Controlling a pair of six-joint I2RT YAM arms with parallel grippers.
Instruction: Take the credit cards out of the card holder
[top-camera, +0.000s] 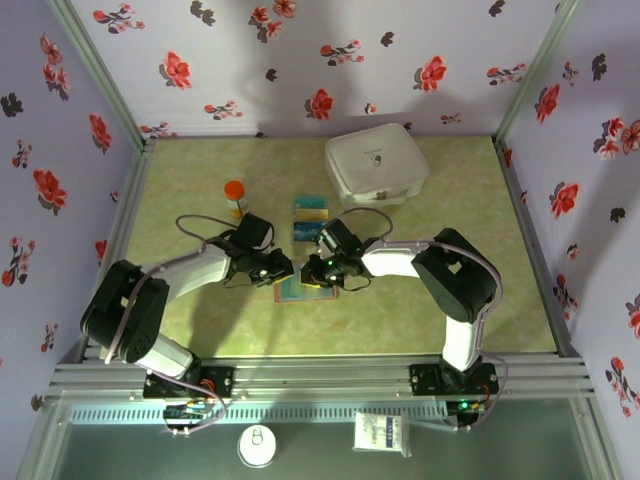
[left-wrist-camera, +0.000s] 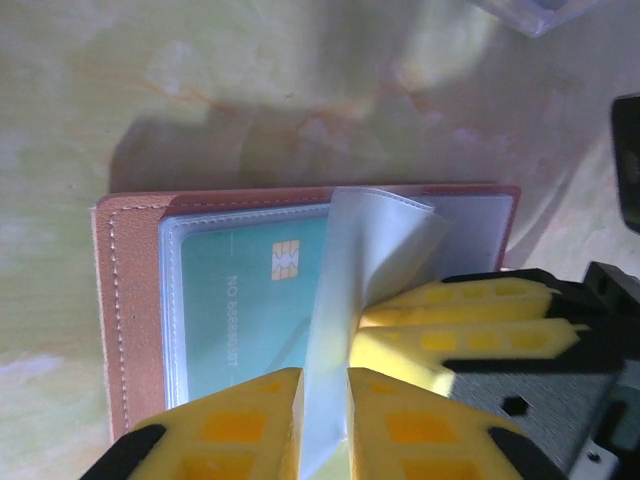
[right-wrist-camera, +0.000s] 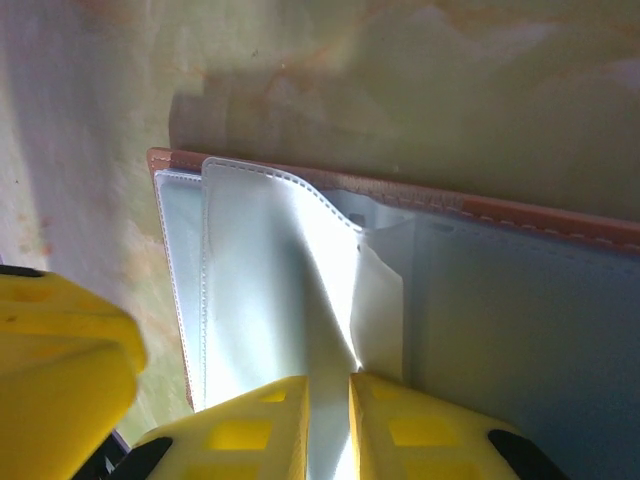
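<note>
The brown card holder (top-camera: 300, 291) lies open on the table between both arms. In the left wrist view the card holder (left-wrist-camera: 130, 300) keeps a teal credit card (left-wrist-camera: 240, 310) with a gold chip inside a clear pocket. A clear sleeve page (left-wrist-camera: 350, 260) stands up from the holder. My left gripper (left-wrist-camera: 323, 375) is part open around it, and my right gripper (right-wrist-camera: 328, 380) is part open at the same sleeve (right-wrist-camera: 270, 270) from the other side. Above the holder, three credit cards (top-camera: 310, 206) (top-camera: 307, 231) lie loose on the table. The two grippers (top-camera: 283, 268) (top-camera: 318, 270) nearly touch.
A white rounded case (top-camera: 377, 165) sits at the back right. An orange-capped bottle (top-camera: 235, 197) stands at the left of the loose cards. A clear plastic corner (left-wrist-camera: 530, 10) shows at the top of the left wrist view. Floral walls enclose the green table (top-camera: 425, 313).
</note>
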